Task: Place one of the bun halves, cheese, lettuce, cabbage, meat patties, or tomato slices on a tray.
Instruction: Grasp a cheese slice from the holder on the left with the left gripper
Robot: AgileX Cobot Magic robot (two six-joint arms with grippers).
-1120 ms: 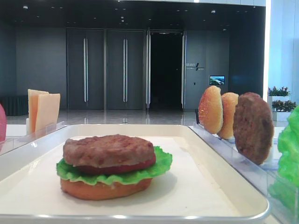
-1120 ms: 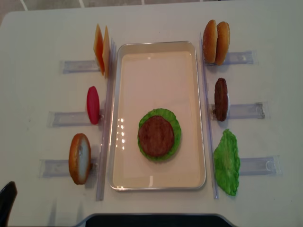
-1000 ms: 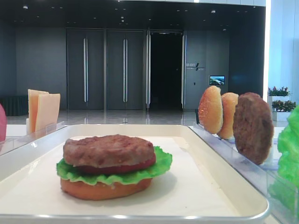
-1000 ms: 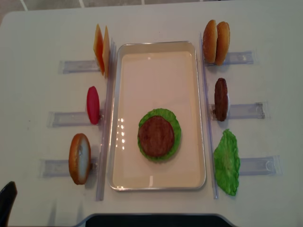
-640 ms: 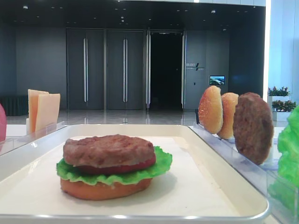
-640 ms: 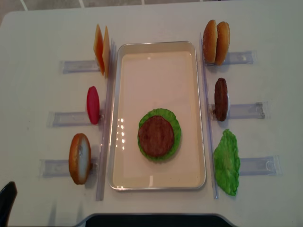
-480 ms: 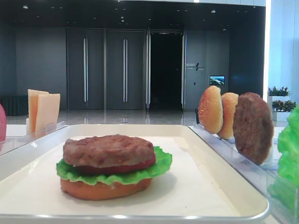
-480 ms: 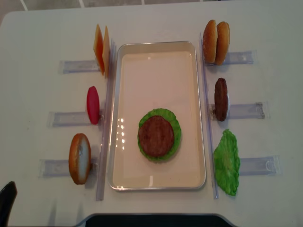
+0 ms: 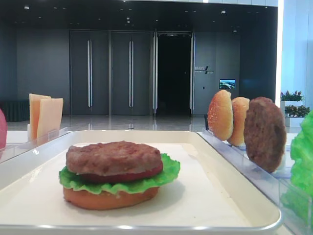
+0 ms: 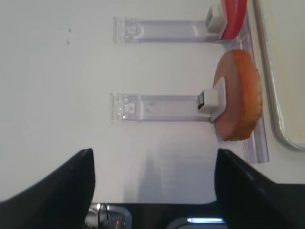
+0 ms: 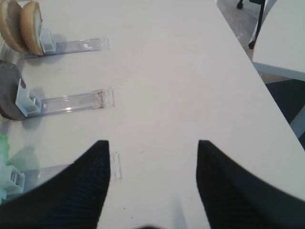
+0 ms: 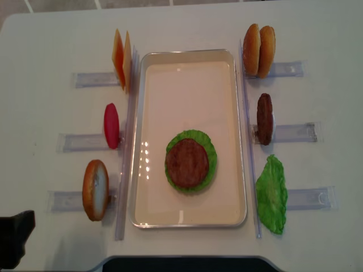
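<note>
The left pincer (image 10: 153, 167), jaws standing wide and empty, is edging further into the overhead view than a moment ago, with the racked bun half (image 10: 238, 95) just ahead and the tray (image 12: 238, 141) beyond, suggesting the bun comes next.

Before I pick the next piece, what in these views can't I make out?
- Bottom bun and tomato: overhead view hides them under the meat patty and lettuce.
- Left gripper: nearly all cut off by the overhead view's corner.
- Right gripper: outside both exterior views.
</note>
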